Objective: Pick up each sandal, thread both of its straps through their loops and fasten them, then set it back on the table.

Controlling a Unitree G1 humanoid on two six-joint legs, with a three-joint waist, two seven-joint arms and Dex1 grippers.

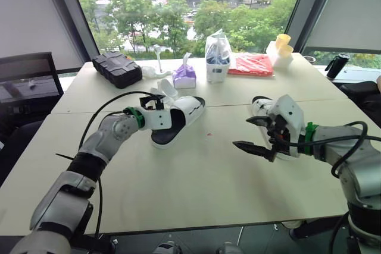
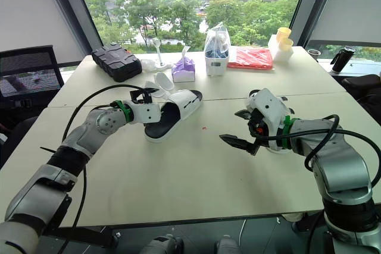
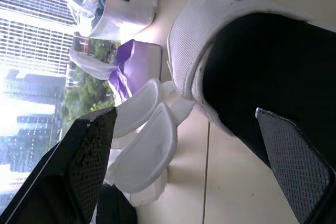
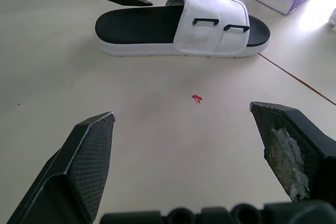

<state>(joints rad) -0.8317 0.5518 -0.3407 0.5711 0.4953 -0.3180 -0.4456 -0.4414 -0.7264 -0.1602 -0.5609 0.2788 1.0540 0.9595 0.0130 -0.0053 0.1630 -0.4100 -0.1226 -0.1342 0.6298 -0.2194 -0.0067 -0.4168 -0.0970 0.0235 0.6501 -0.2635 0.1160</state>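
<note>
A white sandal (image 1: 178, 118) with a black footbed lies on the table left of centre. Its two black loops (image 4: 219, 24) sit on the white upper band, and its two white straps (image 3: 144, 145) hang loose on the far side. My left gripper (image 1: 153, 106) is open at the sandal's heel end, its fingers (image 3: 86, 166) either side of the loose white straps without gripping them. My right gripper (image 1: 244, 133) is open above bare table to the right, pointing toward the sandal. A second white sandal (image 1: 257, 104) lies partly hidden behind my right hand.
Along the far edge stand a black case (image 1: 117, 68), a purple tissue pack (image 1: 184, 74), a white tub in a plastic bag (image 1: 218, 60), a red packet (image 1: 251, 63) and yellow cups (image 1: 283, 44). A small red speck (image 4: 197, 98) marks the table.
</note>
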